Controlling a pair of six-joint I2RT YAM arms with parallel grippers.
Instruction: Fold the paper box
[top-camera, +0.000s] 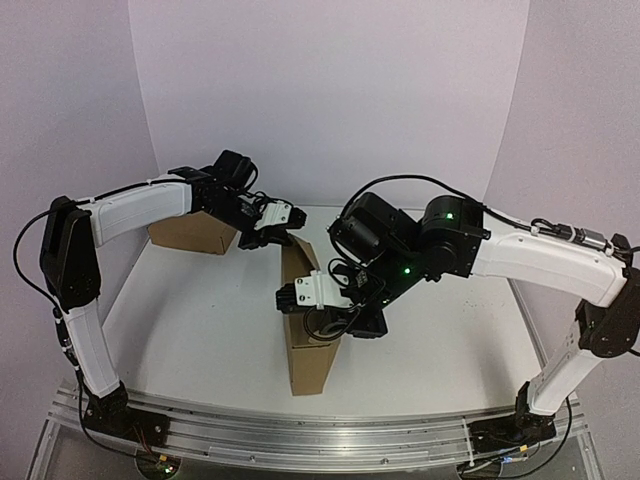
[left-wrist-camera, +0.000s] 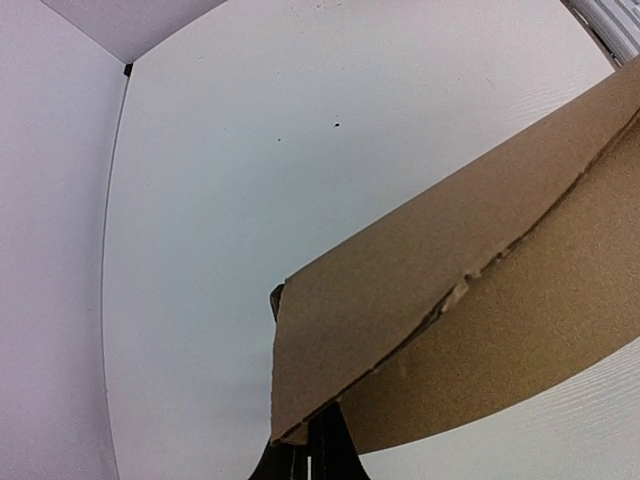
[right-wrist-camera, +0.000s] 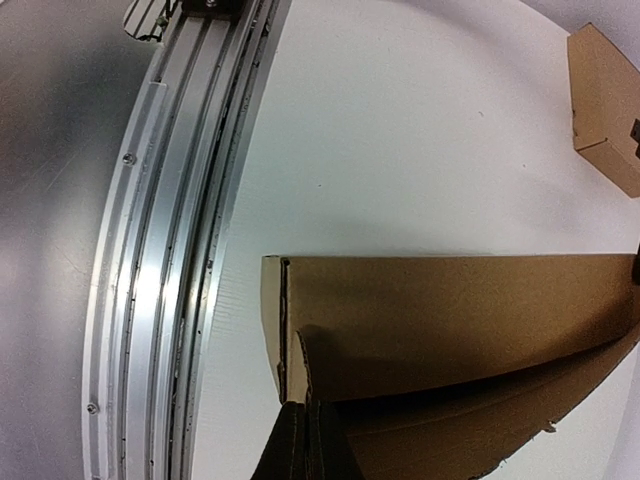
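The paper box (top-camera: 311, 352) is a long brown cardboard piece running from the table's middle toward the near edge, its panels partly raised. My left gripper (top-camera: 284, 224) is shut on its far end. In the left wrist view, a flap (left-wrist-camera: 450, 300) sits over the closed jaws (left-wrist-camera: 312, 445). My right gripper (top-camera: 290, 297) is shut on a small cardboard flap close to the box's near end. The right wrist view has the closed jaws (right-wrist-camera: 310, 420) pinching a cardboard flap (right-wrist-camera: 450, 320) near the folded end by the near edge.
A second, ready-made shallow brown box (top-camera: 190, 232) lies at the back left under my left arm and appears again as a box (right-wrist-camera: 605, 100) in the right wrist view. An aluminium rail (top-camera: 300, 432) runs along the table's near edge. White walls enclose the back and sides.
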